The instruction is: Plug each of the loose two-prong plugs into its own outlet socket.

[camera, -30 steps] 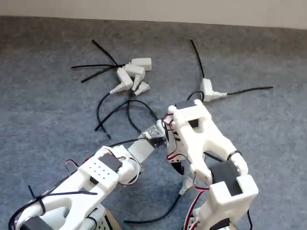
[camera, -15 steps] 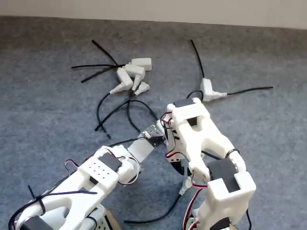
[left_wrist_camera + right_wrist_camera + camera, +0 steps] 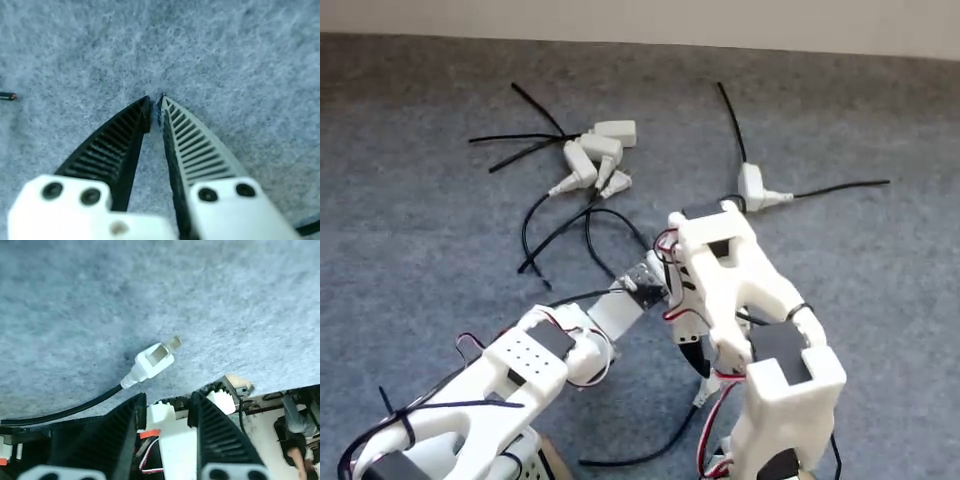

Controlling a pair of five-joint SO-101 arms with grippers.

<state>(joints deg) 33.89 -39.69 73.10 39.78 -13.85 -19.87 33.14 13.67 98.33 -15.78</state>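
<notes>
My right claw is open, its two black fingers spread with nothing between them. Just past its tips lies the loose two-prong plug, white, on its side on the grey felt of the desk, apart from both fingers. I'll place everything else from that plug.

Its black cable runs back from the plug's body. In the high view the cable curves away toward the near edge and the left arm's side. One black finger of the right claw hangs just on the far side of the plug.

My left claw is closed on nothing. Its black finger and its pale finger meet at the tips over bare felt. From above, the left arm's wrist sits near the plug, on its far side and toward the left arm's side, tucked under the right arm, so I cannot see that claw's tips there.

Well apart from the plug, far across the desk on the left arm's side, a cluster of white plugs and sockets lies in a heap with black leads fanning out. Also well beyond the plug, on the right arm's side, a white socket lies with a second plug that appears seated in it.
</notes>
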